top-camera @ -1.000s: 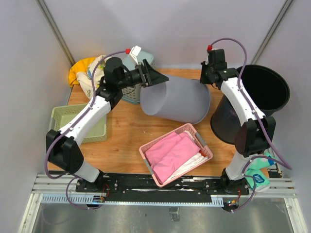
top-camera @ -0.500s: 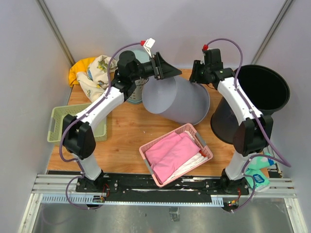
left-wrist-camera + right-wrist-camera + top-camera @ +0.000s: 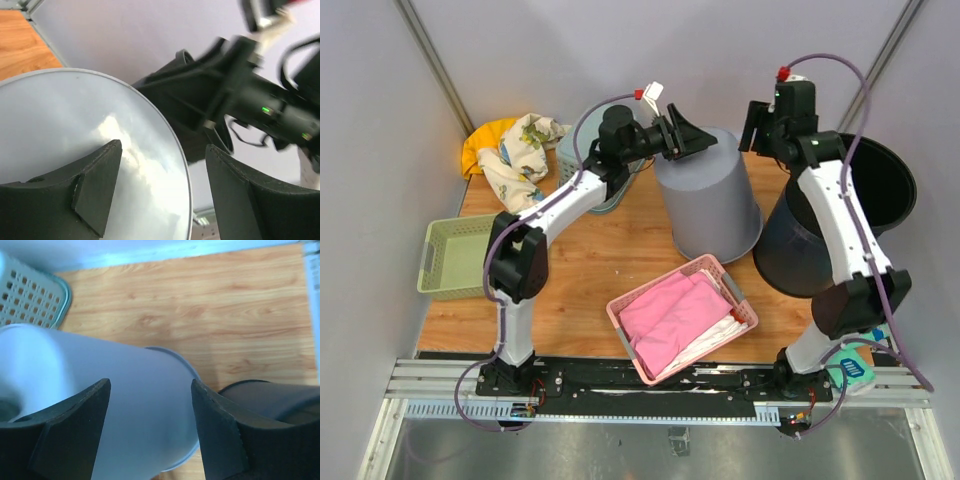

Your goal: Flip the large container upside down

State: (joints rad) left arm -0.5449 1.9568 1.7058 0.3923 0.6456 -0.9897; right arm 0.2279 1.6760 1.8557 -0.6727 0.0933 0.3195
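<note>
The large container is a grey plastic bin standing mouth down on the wooden table, base on top. My left gripper is over the middle of that base, open. In the left wrist view the base lies under one finger and its edge runs between the jaws of the left gripper. My right gripper hovers just right of the container's top, open. In the right wrist view the right gripper has the container's wall below it, with nothing gripped.
A black bin stands upright close to the container's right side, also in the right wrist view. A pink basket with pink cloth sits in front. A teal basket, a clothes pile and a green tray lie to the left.
The container swung from lying on its side to standing mouth down. My left gripper followed its base to the right. My right gripper opened and lifted off the container.
</note>
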